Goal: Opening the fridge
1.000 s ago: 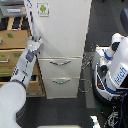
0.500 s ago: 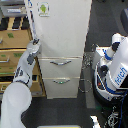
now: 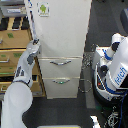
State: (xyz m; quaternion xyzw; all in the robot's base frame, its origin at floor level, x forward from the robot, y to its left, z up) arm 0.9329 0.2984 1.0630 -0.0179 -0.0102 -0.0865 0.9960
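Right now the arm [image 3: 22, 75] reaches up from seven o'clock, its gripper [image 3: 35, 46] pressed at the left edge of the fridge [image 3: 62, 35] door, at nine o'clock of centre. Whether the fingers are apart or together, I cannot tell. Both drawers [image 3: 61, 75] sit closed below; a second robot [image 3: 114, 67] stands at three o'clock.

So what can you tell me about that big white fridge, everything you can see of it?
The fridge is a tall white box, smooth and probably painted metal, standing upright in the middle of the exterior view. It has one large upper door with a small green-figure sticker near its top corner, and two lower drawers, each with a curved silver handle. Everything looks shut. The robot's gripper is at the upper door's edge on the view's left; whether it grips is unclear.
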